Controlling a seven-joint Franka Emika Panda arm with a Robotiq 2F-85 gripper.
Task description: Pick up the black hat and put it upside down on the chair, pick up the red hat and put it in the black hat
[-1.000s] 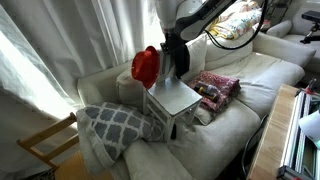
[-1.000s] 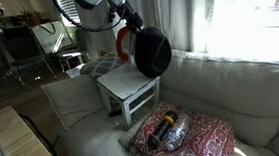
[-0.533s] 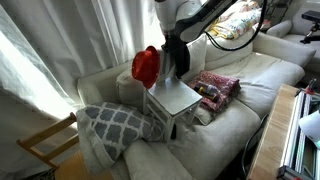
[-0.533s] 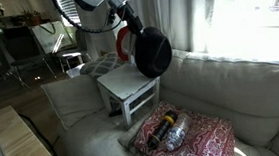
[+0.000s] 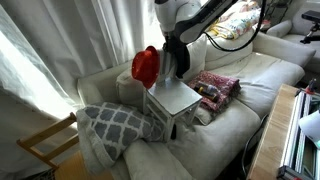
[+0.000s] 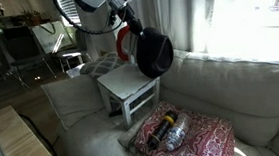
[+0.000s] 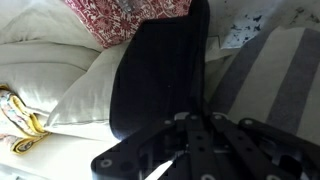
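Wrist view: the end effector [image 7: 190, 120] is pinched fully shut on the black hat [image 7: 158, 70], at its edge.

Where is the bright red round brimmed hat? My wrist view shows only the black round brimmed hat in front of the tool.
Observer: In both exterior views the bright red round brimmed hat sits right beside the black round brimmed hat, up at the backrest of the small white-grey chair.
Operator: What lies on the far side of that chair from the red patterned cushion I can see?
Observer: A grey pillow with a white lattice pattern, lying on the pale sofa next to the chair.
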